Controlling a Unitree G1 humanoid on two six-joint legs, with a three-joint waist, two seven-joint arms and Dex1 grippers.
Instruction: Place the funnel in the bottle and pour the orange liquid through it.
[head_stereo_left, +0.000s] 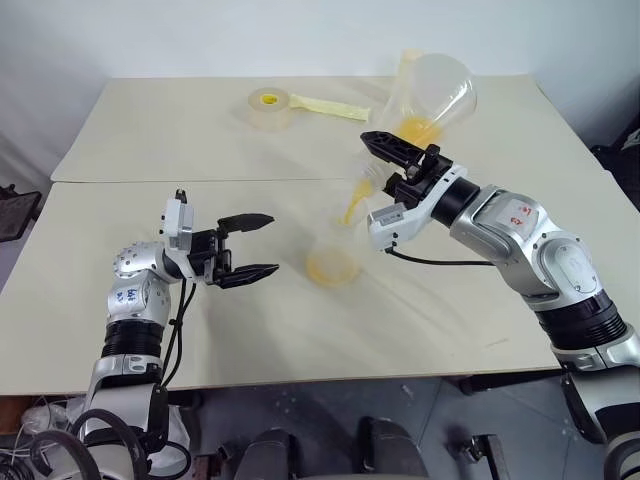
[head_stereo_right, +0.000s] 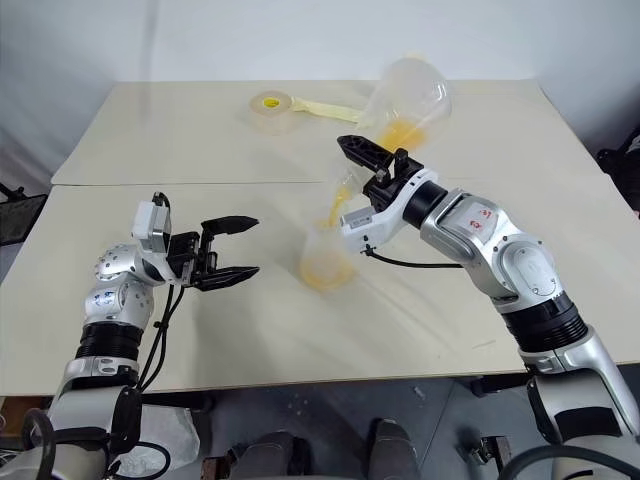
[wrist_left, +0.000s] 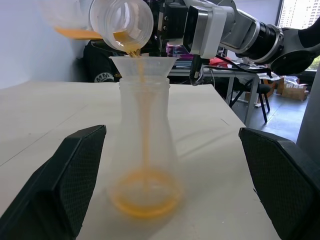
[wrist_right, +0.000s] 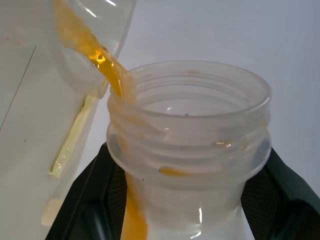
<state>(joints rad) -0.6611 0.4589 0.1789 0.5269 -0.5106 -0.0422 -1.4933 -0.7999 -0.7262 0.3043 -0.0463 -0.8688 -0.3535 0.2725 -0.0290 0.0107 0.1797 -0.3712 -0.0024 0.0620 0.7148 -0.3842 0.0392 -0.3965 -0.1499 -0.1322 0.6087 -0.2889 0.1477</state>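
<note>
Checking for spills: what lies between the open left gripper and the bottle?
Bare tabletop between left gripper and bottle, in the left eye view.

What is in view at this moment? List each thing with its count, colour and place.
bottle: one, clear, standing on the table between the grippers.
funnel: one, clear, seated in the bottle's neck.
orange liquid: streaming through the funnel, pooled in the bottle's base.
pouring flask: one, clear, tilted above the funnel, some orange inside.
tape roll: one, yellow, far side of the table, loose strip trailing.
table: cream.
left gripper: open, beside the bottle, apart from it.
right gripper: shut on the pouring flask's neck.
</note>
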